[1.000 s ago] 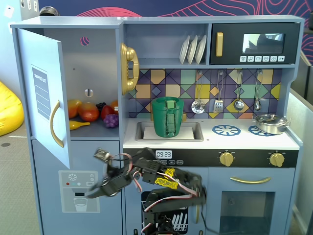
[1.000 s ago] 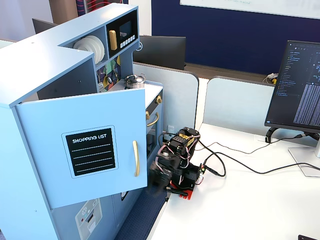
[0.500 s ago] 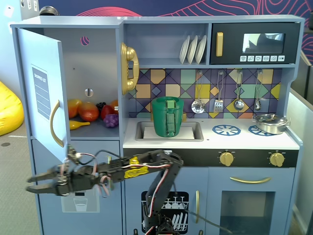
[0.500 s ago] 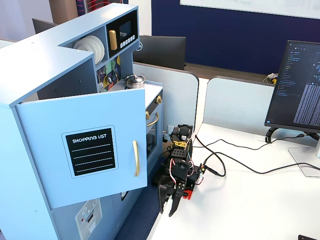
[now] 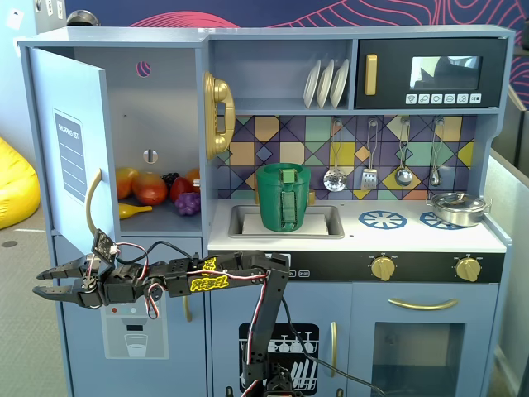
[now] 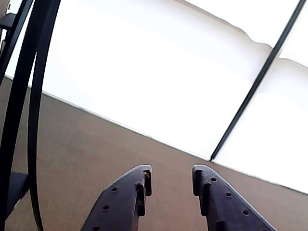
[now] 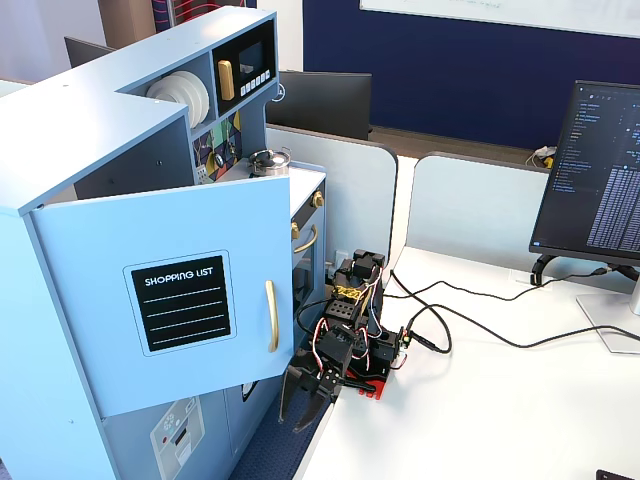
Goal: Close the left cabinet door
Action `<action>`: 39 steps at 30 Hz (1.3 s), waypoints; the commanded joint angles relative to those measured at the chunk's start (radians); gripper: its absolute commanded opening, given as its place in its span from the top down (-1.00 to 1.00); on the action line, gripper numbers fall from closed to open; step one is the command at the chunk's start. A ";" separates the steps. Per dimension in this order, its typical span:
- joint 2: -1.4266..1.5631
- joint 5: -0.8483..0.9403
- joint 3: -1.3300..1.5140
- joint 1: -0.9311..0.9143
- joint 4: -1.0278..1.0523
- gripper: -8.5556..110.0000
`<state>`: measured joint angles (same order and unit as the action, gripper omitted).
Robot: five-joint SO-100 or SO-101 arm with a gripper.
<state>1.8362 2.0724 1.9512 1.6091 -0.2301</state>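
Light-blue, the door (image 5: 73, 145) stands swung wide open at the left of the kitchen (image 5: 430, 248) in a fixed view, showing toy fruit (image 5: 153, 188) inside. We see our hand (image 5: 40, 280) below its handle (image 5: 92, 203), fingers spread and empty, clear of the door, out past the surface (image 7: 520, 400).

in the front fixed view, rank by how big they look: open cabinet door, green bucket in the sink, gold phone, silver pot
1. open cabinet door
2. green bucket
3. gold phone
4. silver pot
Phone and pot look close in size.
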 commanded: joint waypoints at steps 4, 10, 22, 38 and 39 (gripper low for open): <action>0.103 0.015 0.012 -0.118 -0.026 0.86; 0.153 0.011 0.055 -0.264 -0.064 0.86; 0.183 -0.023 0.112 -0.647 -0.141 0.86; 0.238 -0.097 0.150 -0.831 -0.074 0.86; 0.287 -0.110 0.184 -0.815 -0.025 0.86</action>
<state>1.9865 1.9957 2.1062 0.7762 -0.3267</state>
